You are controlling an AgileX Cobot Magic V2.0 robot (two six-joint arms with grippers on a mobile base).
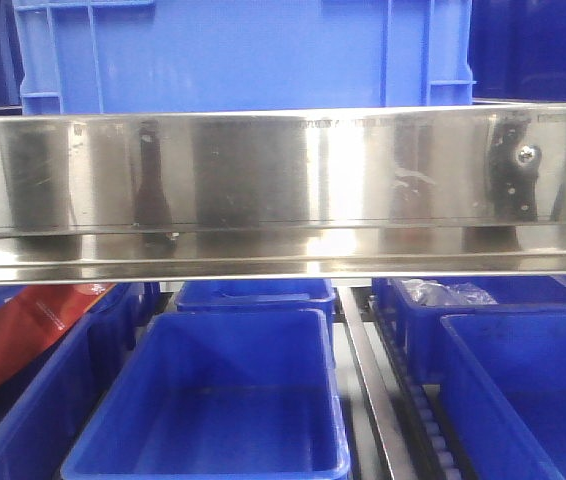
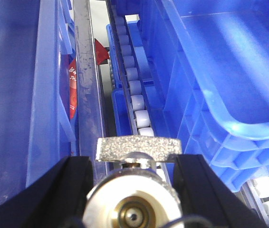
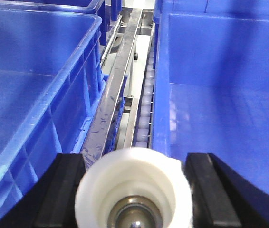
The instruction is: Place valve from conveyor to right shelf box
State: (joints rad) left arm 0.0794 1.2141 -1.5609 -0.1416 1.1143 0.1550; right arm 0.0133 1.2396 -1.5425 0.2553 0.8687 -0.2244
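In the left wrist view my left gripper point(image 2: 134, 161) is shut on a silver metal valve point(image 2: 132, 194) with a brass centre; its rough grey handle point(image 2: 137, 146) sticks out past the black fingers point(image 2: 72, 185). It hangs over the roller track between two blue boxes. In the right wrist view my right gripper point(image 3: 135, 156) is shut on a white round valve point(image 3: 134, 185) with a metal core. That one hangs above the steel rail, with the right shelf box point(image 3: 220, 95) just to its right. The conveyor is out of view. Neither gripper shows in the front view.
A shiny steel shelf beam point(image 1: 283, 190) crosses the front view, with a blue crate point(image 1: 243, 50) above. Below stand open blue boxes point(image 1: 213, 410), one at the right point(image 1: 533, 400), one holding a clear bag point(image 1: 448, 293). A red pouch point(image 1: 23, 330) lies at left. White rollers point(image 2: 137, 102) run between boxes.
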